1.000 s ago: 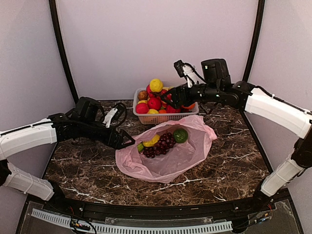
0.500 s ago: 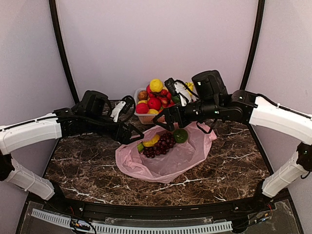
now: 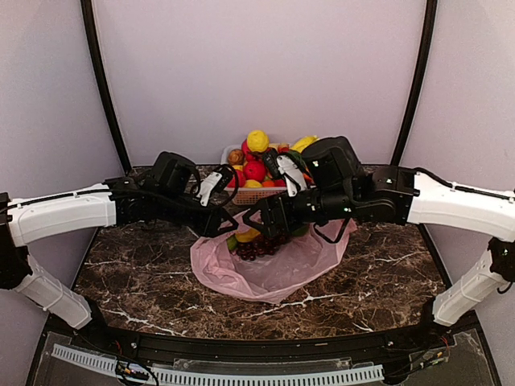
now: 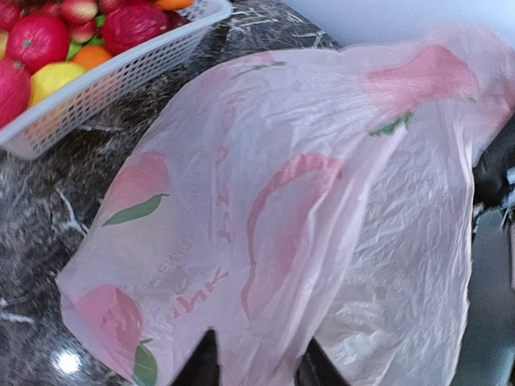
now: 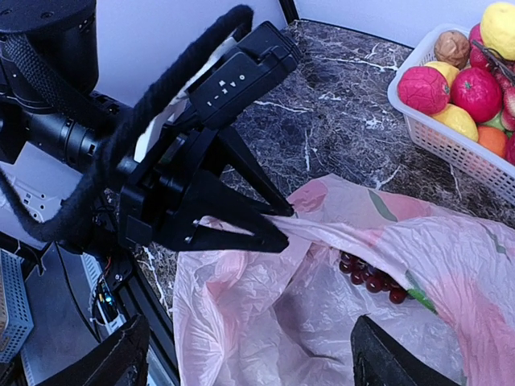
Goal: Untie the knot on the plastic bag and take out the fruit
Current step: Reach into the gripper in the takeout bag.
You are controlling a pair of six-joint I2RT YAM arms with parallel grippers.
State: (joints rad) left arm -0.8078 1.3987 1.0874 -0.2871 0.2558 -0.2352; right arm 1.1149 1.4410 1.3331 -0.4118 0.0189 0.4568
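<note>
The pink plastic bag [image 3: 278, 265] lies on the marble table with its mouth open; the knot is out of view. My left gripper [image 3: 219, 225] is closing on the bag's left rim and lifts the film taut [image 5: 322, 233]. In the left wrist view pink film [image 4: 265, 241] fills the space between the fingertips [image 4: 205, 362]. Fruit shows inside the bag: dark grapes [image 5: 370, 277] and a yellow piece [image 3: 245, 236]. My right gripper [image 3: 261, 221] hovers open over the bag's mouth, holding nothing, its fingers [image 5: 121, 354] spread wide.
A white basket [image 3: 265, 195] heaped with red, yellow and orange fruit stands just behind the bag, close to both wrists. In the right wrist view it sits at the top right [image 5: 451, 149]. Curved black frame posts rise at the table's back corners.
Both arms swung inward to the bag. The left gripper began to close on the bag's left rim. The right gripper came from over the basket down to the bag's mouth.
</note>
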